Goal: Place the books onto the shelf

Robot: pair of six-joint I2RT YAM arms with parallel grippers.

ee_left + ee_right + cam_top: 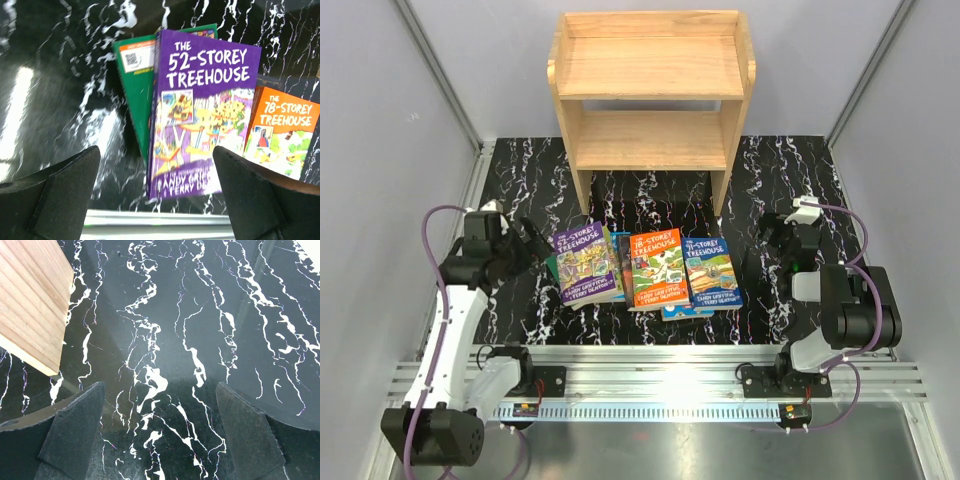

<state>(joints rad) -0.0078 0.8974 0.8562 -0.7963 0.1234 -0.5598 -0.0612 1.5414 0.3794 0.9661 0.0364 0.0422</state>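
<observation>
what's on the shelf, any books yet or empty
Empty: both tiers of the shelf show bare wood; the books lie flat on the table in front of it.

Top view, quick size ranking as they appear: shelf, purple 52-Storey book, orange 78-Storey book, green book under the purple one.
1. shelf, clearly largest.
2. purple book and orange book: look alike, unranked.
3. green book: only an edge shows, mostly covered, so smallest as seen.
</observation>
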